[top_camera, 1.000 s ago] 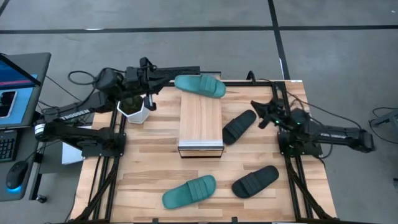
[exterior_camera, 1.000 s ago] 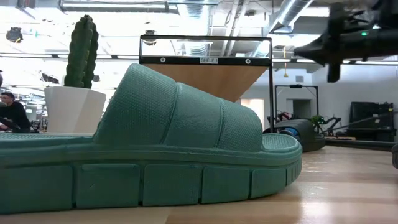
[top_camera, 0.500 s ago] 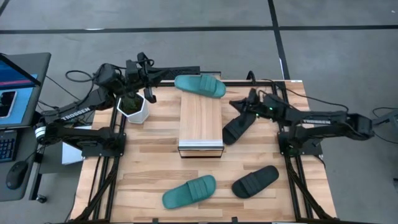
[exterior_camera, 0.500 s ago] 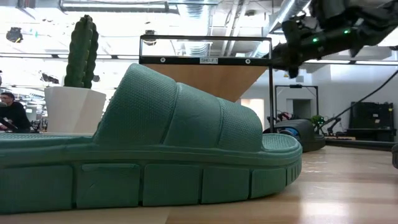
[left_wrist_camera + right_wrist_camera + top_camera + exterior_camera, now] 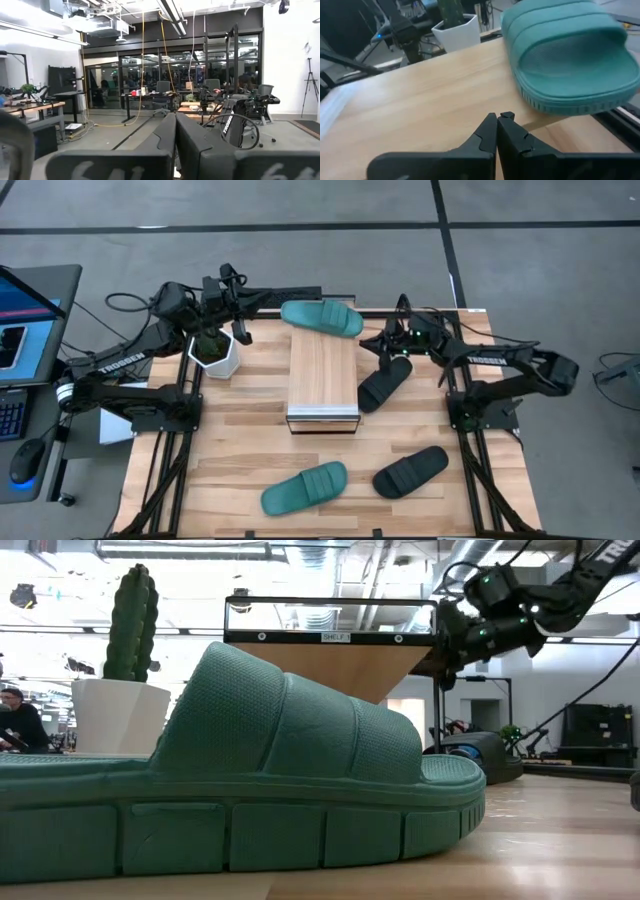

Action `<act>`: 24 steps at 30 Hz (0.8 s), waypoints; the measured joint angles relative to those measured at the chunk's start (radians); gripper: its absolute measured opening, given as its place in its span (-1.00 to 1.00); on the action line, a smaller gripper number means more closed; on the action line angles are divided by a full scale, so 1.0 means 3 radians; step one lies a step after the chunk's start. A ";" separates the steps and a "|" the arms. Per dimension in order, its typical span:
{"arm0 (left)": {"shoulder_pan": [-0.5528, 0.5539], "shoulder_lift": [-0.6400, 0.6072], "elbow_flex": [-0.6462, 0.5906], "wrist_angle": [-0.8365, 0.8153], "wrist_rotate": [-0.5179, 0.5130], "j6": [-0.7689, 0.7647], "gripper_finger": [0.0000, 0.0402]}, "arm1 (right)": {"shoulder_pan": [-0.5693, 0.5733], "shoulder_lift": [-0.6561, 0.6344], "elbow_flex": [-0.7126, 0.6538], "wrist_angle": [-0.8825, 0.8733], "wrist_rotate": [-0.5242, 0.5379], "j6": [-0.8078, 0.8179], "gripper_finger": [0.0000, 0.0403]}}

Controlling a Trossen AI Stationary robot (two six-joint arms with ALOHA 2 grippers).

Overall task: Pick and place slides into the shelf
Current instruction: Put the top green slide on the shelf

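The left gripper [image 5: 175, 142] points out level into a large room, its two dark fingers [image 5: 162, 140] pressed together with no gap and nothing between them. Beyond them stand desks [image 5: 35, 106], office chairs [image 5: 162, 87] and a glass wall [image 5: 165, 75], with yellow cables [image 5: 142, 55] hanging from the ceiling and a dark frame [image 5: 234, 75] farther off.
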 joint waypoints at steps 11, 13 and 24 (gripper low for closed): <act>0.0000 0.0000 0.0000 -0.0008 -0.0004 0.0003 -1.00 | -0.0018 0.0411 0.0289 0.0001 -0.0026 -0.0193 -1.00; 0.0000 0.0000 0.0000 -0.0015 -0.0005 0.0004 -1.00 | -0.0034 0.0453 0.0322 0.0003 -0.0002 -0.0197 -1.00; 0.0088 0.0001 0.0001 -0.0105 -0.0021 0.0005 -1.00 | -0.0299 0.0425 0.0332 0.0004 0.0093 -0.0283 -1.00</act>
